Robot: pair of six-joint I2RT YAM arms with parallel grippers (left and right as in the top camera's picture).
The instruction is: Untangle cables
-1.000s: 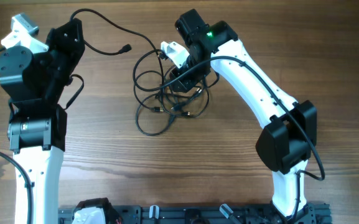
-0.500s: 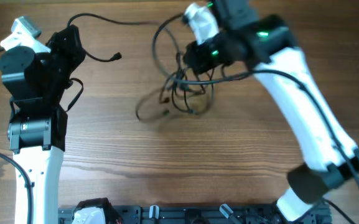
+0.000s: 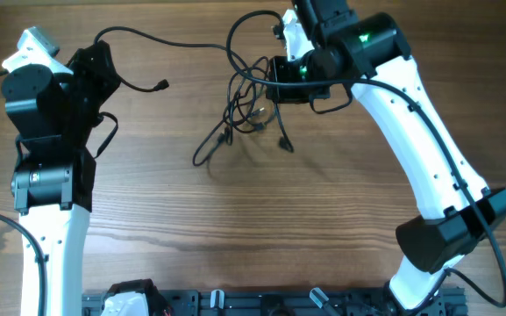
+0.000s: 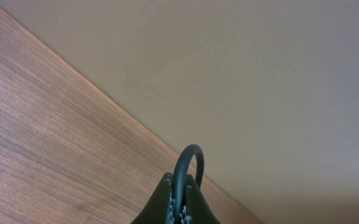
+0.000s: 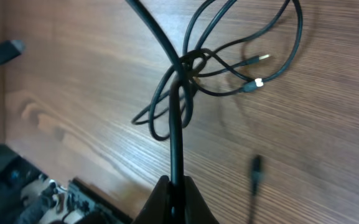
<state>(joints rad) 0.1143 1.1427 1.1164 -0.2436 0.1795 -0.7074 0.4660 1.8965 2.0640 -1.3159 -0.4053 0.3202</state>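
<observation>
Overhead: the cables [image 3: 251, 105] dangle in one knotted clump from the right gripper [image 3: 277, 75] above the far side of the table [image 3: 235, 228]. One strand runs left.
Left wrist: the left gripper [image 4: 176, 202] is pinched shut on a loop.
Right wrist: jaws clamp one strand. The knot below looks intact, so the untangling seems barely begun.

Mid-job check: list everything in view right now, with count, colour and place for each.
cables: one tangle, number of cords unclear, black, hanging below the right gripper at the far middle of the table; one strand runs left to the left gripper
plug end: one loose, black, beside the left arm; more in the tangle
table: one, brown wood, under everything
rail: one, black, along the near table edge
wall: one, beige, beyond the table in the left wrist view
arms: two, white and black, left and right sides
left gripper: one, black, far left, shut on a cable loop
right gripper: one, black, far middle, shut on a cable
</observation>
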